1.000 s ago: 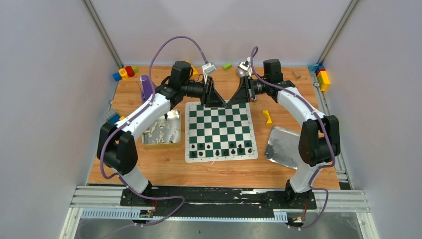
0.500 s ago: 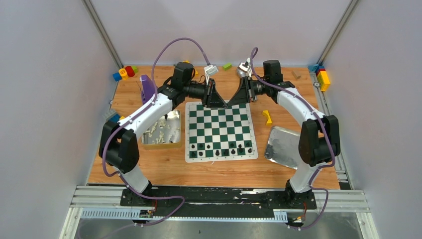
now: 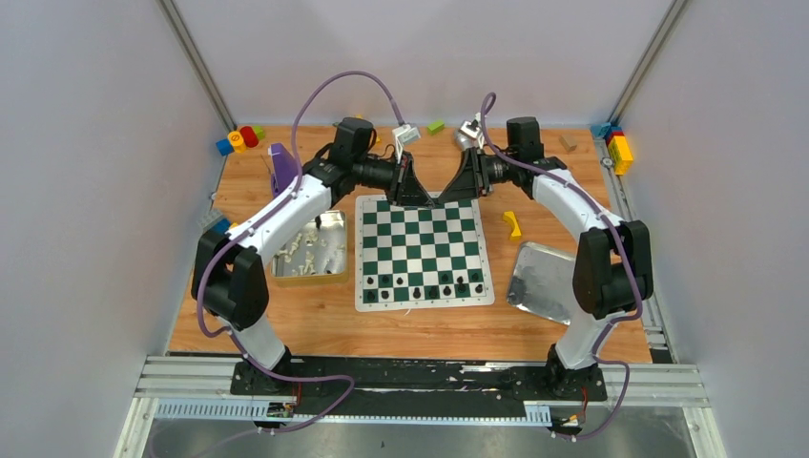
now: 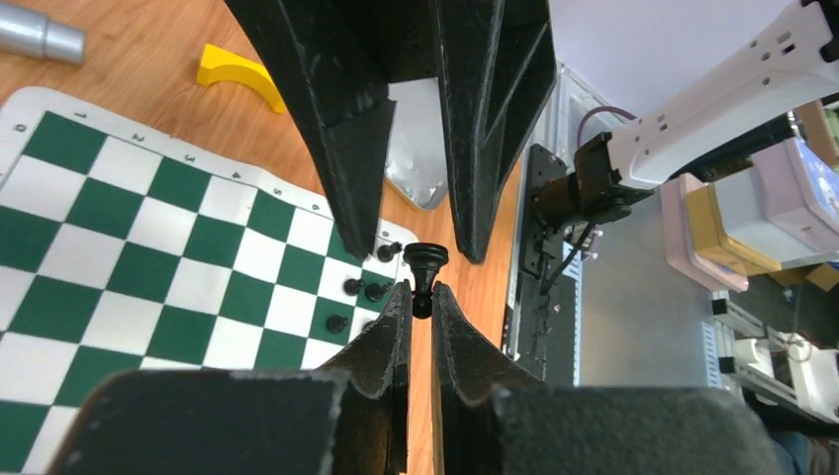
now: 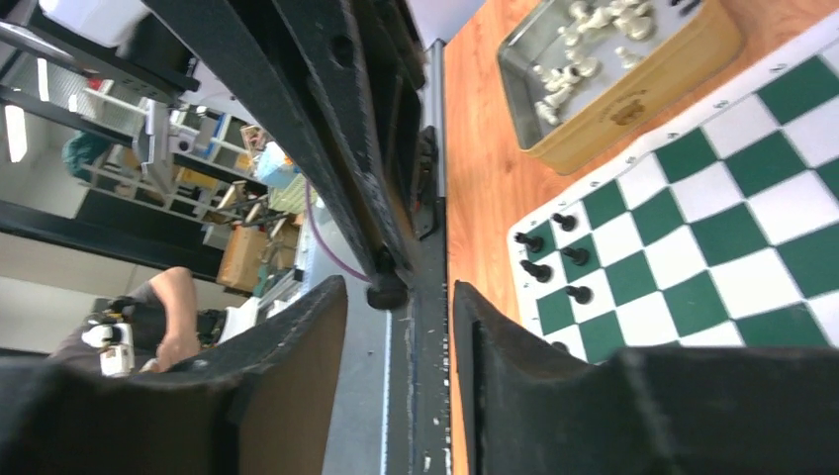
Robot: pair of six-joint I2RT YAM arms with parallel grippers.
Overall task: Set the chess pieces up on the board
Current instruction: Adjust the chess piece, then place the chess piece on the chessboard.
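Toward the far edge of the surface, above the far border of the board (image 3: 420, 239), the left gripper (image 4: 420, 297) pinches a small black chess piece (image 4: 426, 265), its flared end poking out. The right gripper (image 5: 394, 297) stands open, fingers either side of that end. The right should, I judge, draw away without nudging the piece, since glossy rounded plastic slips readily. Other black pieces (image 3: 425, 286) stand on the thin checkered board's near rows; cream ones (image 3: 307, 250) lie in a metal tin (image 3: 307, 278).

Your left gripper (image 3: 426, 199) and right gripper (image 3: 444, 197) meet tip to tip at the far edge of the board (image 3: 423, 239). Black chess pieces (image 3: 425, 289) line its near edge; white pieces (image 3: 303, 252) lie in a tray (image 3: 310, 280) just left of it.
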